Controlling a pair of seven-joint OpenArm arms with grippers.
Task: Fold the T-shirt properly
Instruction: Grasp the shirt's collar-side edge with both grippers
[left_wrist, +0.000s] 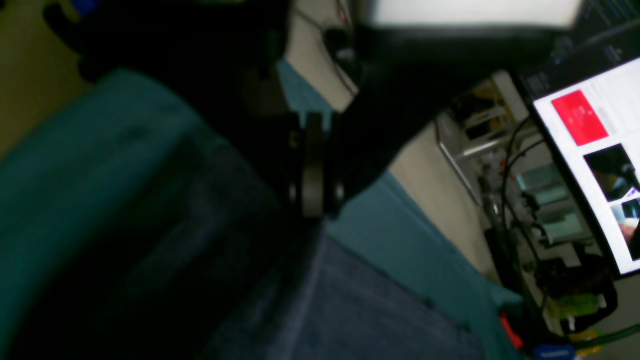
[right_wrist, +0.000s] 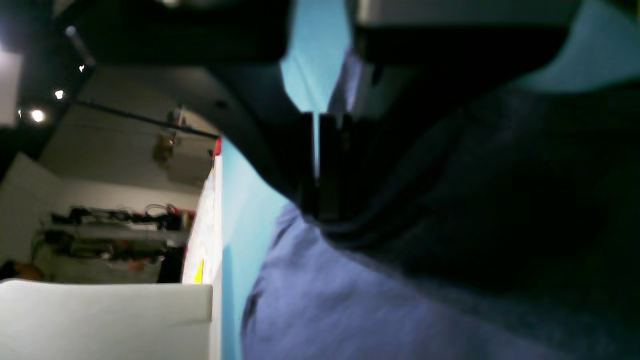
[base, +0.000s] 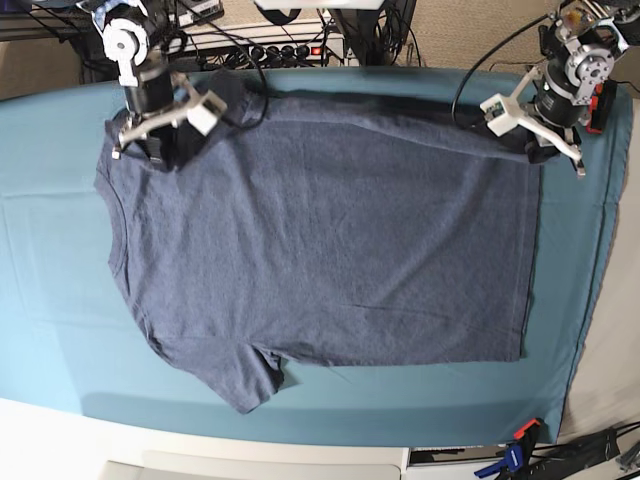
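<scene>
A navy T-shirt lies partly on a worktop draped in a teal cloth, its far side held up, its long axis running left to right in the base view. The ribbed collar points toward the left edge and the straight hem faces the right. One short sleeve juts toward the near edge at lower left. No lettering shows on the upward side.

At upper left in the base view, the right pincer holds up the far shoulder of the shirt. In the right wrist view its jaws are pressed together, with a dark ridge of navy fabric gathered at their tips, clamped on the T-shirt.

At upper right in the base view, the left pincer sits at the far hem corner. The blurred left wrist view shows its jaws together with the blue fabric rising to meet them, gripping the shirt.

A power strip and cables lie beyond the worktop's far edge. A monitor glows at the right of the left wrist view.
</scene>
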